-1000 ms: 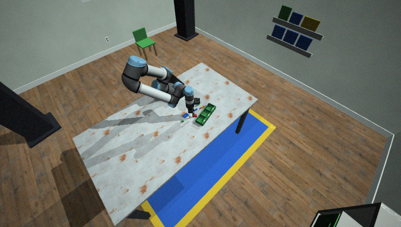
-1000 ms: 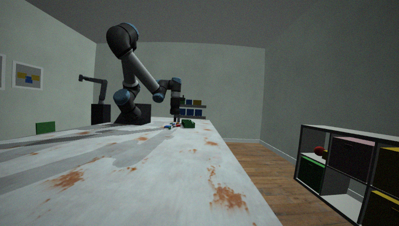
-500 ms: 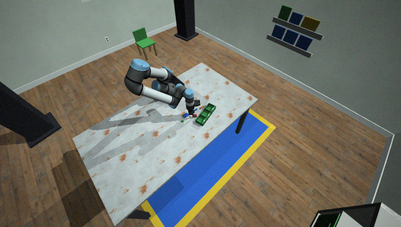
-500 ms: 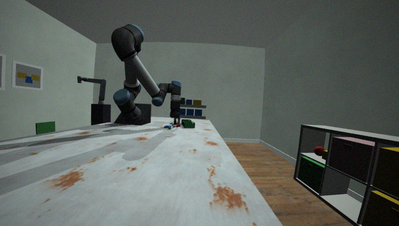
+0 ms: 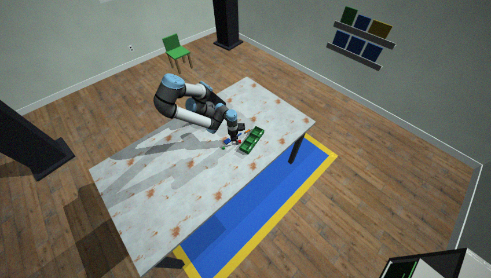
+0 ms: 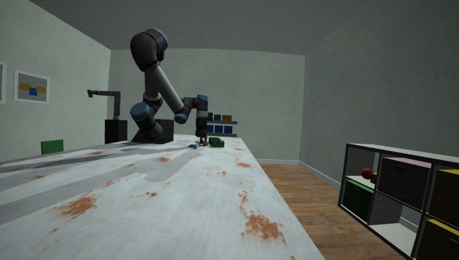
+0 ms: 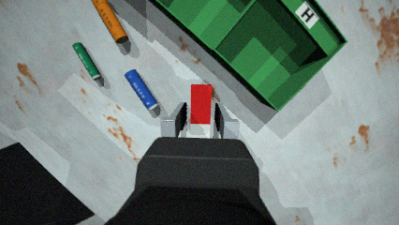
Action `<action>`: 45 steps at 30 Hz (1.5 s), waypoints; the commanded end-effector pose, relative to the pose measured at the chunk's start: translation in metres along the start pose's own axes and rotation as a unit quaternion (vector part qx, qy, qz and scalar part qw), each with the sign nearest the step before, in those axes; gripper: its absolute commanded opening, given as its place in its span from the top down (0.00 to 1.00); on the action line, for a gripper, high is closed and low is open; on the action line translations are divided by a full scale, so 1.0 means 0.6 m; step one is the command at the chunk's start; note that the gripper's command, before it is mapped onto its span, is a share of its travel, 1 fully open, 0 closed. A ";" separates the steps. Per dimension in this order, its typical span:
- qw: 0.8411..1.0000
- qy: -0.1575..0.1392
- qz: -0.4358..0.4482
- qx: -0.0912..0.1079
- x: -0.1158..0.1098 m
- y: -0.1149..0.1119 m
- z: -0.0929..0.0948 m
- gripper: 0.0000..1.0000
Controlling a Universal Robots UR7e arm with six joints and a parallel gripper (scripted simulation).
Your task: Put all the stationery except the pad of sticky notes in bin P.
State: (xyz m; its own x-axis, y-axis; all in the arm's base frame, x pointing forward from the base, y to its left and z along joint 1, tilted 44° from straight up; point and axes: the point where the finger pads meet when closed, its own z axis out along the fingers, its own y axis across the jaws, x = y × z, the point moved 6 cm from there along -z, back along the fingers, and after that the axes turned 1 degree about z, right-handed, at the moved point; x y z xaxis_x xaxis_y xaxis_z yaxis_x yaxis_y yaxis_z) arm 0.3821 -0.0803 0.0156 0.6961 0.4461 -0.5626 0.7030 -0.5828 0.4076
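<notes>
My gripper (image 7: pixel 200 111) (image 5: pixel 235 140) (image 6: pixel 202 141) is open and low over the table. Its fingers stand on either side of a small red block (image 7: pixel 201 100) that lies on the table top. To the left lie three markers: a blue one (image 7: pixel 140 89), a green one (image 7: pixel 86 61) and an orange one (image 7: pixel 109 20). A green bin row (image 7: pixel 253 52) (image 5: pixel 252 139) (image 6: pixel 216 142) stands just beyond the block. Its nearest compartment carries the label H (image 7: pixel 307 15). I see no P label. A flat blue pad (image 5: pixel 226 141) (image 6: pixel 192 145) lies beside the gripper.
A small green thing (image 5: pixel 223 147) lies on the table (image 5: pixel 193 179) left of the pad. The table's edge runs a little beyond the bins. The arm's base stands at the far side of the table.
</notes>
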 end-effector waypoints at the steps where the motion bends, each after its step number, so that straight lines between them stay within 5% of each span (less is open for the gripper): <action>1: 1.000 0.000 0.000 -0.001 0.000 0.000 0.000 0.25; 6: 1.000 0.000 0.000 -0.001 0.000 0.000 0.000 0.25; 7: 1.000 0.000 0.000 -0.001 0.000 0.000 0.000 0.55; 36: 1.000 0.000 0.000 -0.001 0.000 0.000 0.000 0.55; 45: 1.000 0.000 0.000 -0.001 0.000 0.000 -0.039 0.55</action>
State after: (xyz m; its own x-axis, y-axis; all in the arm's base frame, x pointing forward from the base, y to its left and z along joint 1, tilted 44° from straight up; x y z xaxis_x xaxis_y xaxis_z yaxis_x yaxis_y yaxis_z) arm 0.3832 -0.0732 0.0231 0.6958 0.4469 -0.5623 0.7035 -0.5822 0.4077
